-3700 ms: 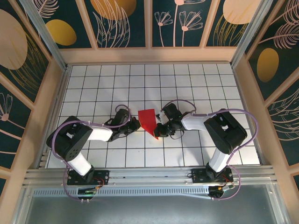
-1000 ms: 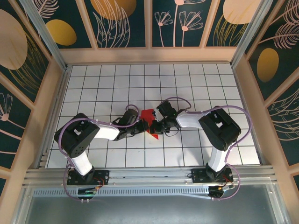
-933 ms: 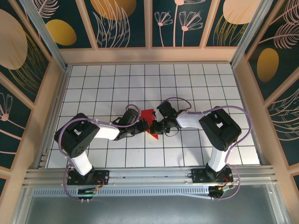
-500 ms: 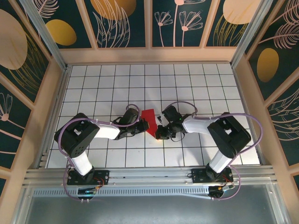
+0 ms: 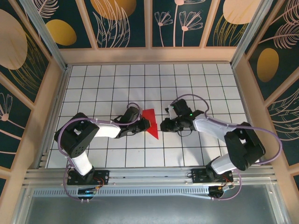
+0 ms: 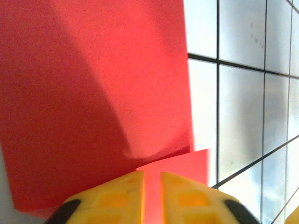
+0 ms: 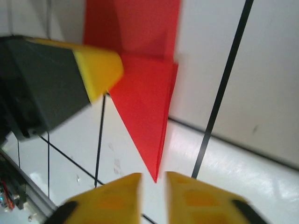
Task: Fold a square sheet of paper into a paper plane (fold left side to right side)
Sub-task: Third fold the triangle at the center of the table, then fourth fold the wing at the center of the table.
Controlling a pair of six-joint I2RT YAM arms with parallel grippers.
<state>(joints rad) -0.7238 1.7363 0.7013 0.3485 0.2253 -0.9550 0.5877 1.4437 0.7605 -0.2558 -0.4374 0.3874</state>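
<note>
Flanking the folded red paper
Its point aims down-frame; left pincer touches its edge, right pincer sits just beside; both slightly parted.

Right gripper: a second ago it was down on the thin bright red paper sheet. It has since backed off to the right and is clear of it, the sheet's point just ahead of its fingertips. Right elbow swung out rightward. Jaws went from closed to a narrow slit, bare tile between.

Left gripper: moved in from beside the sheet, tips over its left edge; jaws likewise parted narrowly.

Sheet: was bunched and half covered between the two grippers, now folded, less covered and pointed.
</note>
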